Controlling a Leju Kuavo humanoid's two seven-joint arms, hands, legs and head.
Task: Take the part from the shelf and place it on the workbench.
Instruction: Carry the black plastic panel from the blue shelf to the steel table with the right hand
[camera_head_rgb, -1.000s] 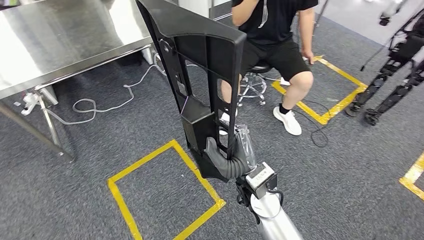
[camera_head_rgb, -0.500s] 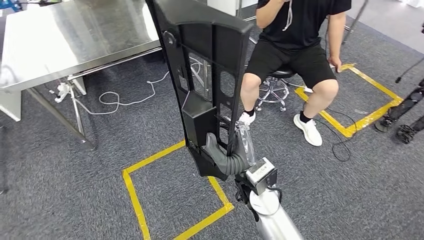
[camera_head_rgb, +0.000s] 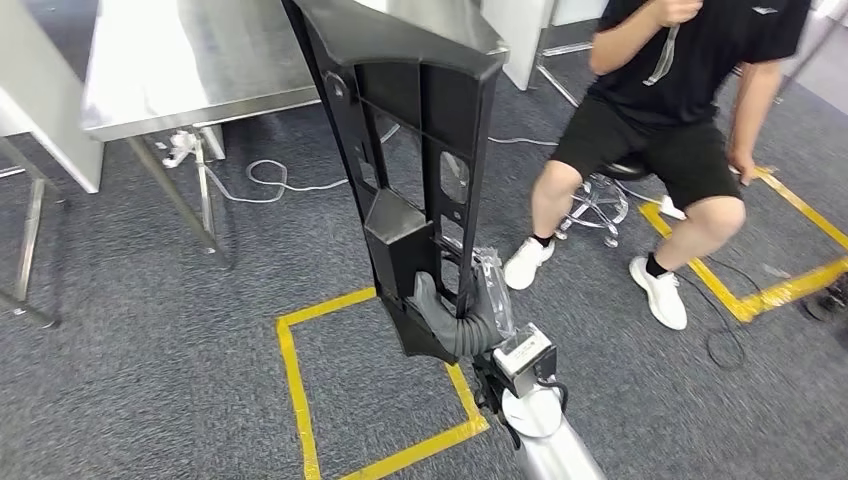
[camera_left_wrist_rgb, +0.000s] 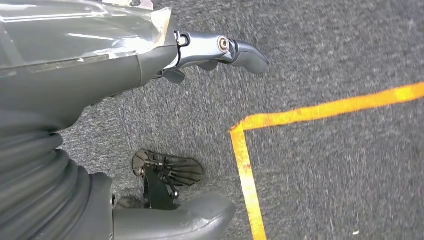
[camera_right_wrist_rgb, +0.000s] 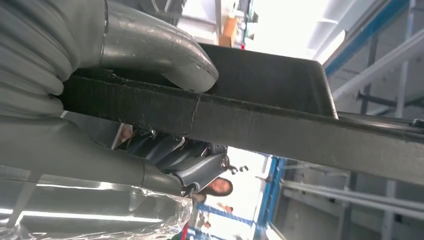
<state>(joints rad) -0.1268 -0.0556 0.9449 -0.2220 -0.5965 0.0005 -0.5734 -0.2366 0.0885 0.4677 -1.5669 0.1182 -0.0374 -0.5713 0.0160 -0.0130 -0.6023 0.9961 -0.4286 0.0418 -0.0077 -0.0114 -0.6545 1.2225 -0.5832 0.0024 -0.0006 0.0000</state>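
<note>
Head view, right robot hand (camera_head_rgb: 462, 318) gripping black part (camera_head_rgb: 405, 150), left wrist view, left robot hand (camera_left_wrist_rgb: 90, 75) spread, empty

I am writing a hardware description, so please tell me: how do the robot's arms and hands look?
The right arm is a smooth silver tube with a black cable near a labelled silver wrist block. The right hand has a grey ribbed cover and clear plastic wrapping. The left hand is likewise grey, with darker metal-jointed fingers.

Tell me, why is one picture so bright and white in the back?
Right wrist view: it looks up past the black part into glaring, washed-out ceiling light. Head view: the steel workbench shines with pale reflections. Left wrist view: even light, carpet slightly blurred.
</note>
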